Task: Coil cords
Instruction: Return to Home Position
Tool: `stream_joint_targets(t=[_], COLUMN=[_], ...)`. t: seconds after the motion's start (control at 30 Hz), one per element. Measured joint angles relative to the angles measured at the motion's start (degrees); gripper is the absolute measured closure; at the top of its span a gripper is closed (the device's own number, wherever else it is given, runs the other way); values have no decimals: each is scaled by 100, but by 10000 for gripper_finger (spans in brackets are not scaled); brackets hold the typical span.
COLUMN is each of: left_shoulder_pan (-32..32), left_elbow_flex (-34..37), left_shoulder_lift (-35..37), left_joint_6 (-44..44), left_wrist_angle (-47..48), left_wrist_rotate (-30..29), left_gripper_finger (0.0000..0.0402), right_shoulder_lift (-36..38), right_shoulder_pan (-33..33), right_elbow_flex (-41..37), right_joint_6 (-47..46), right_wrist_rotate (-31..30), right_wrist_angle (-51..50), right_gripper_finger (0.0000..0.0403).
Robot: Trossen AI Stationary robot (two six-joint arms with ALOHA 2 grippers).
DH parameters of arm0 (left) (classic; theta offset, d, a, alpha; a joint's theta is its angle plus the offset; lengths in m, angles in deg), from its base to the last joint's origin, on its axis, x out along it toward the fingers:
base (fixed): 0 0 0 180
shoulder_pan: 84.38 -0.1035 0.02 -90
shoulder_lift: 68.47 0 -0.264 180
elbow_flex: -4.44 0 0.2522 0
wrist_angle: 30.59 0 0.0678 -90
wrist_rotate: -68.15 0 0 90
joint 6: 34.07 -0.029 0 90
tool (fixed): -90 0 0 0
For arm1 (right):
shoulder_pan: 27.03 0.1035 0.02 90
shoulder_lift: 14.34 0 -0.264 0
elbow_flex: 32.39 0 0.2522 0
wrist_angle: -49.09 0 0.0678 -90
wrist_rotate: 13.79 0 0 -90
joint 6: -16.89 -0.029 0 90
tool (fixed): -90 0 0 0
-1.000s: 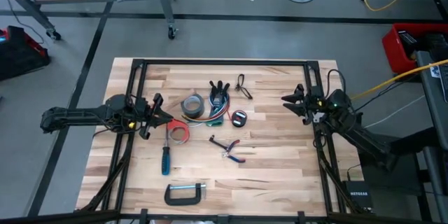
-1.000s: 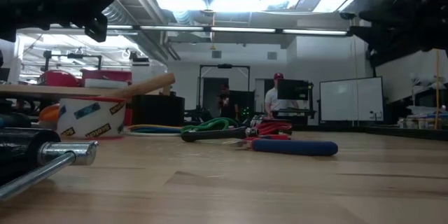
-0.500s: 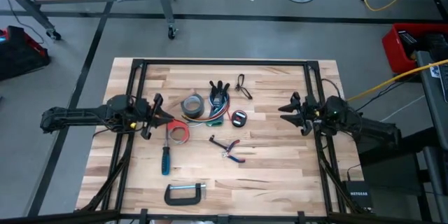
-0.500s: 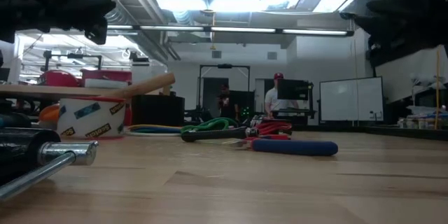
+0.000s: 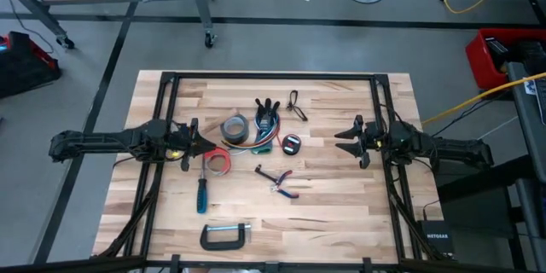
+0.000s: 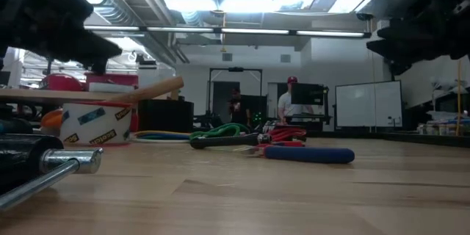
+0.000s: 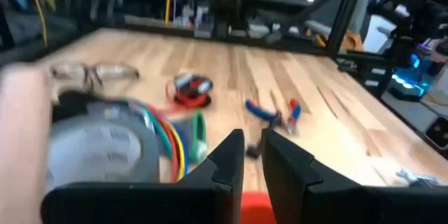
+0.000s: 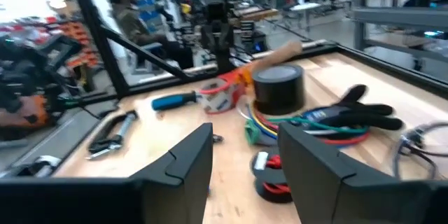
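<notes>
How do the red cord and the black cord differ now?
The red cord is wound into a tight round coil; the black cord lies as a loose, open loop. The red cord shows red and black; the black cord is all black. Both lie on the table, ungripped.

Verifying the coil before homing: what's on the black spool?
Red cord wound round the spool, nothing else. The core is covered by the turns; a loose length of the cord trails off the side. Left gripper and right gripper hang clear of it.
</notes>
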State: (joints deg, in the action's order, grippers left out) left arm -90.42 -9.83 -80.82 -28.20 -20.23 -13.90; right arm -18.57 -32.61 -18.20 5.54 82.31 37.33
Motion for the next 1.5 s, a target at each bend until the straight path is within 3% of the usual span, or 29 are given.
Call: stream_joint_targets(t=[0.27,0.77,1.1,1.33,1.5], left_shoulder_pan=[0,9,9,9,9], left_elbow_flex=[-2,-2,-2,-2,0], left_shoulder_lift=[-275,-313,437,1194,1211], left_joint_6=[25,7,8,11,11], left_wrist_angle=[243,253,258,258,216], left_wrist_rotate=[-590,-599,-599,-597,-584], left_gripper_finger=[357,357,357,357,357], right_shoulder_lift=[-213,-189,424,406,408], right_shoulder_pan=[-2,-2,-2,-4,-4], right_elbow_flex=[0,-2,-4,-4,-3], right_joint_6=[11,11,11,11,11], right_wrist_rotate=[-155,-126,-113,-97,-94], right_wrist_angle=[-35,-35,-29,3,4], right_gripper_finger=[237,237,237,237,237])
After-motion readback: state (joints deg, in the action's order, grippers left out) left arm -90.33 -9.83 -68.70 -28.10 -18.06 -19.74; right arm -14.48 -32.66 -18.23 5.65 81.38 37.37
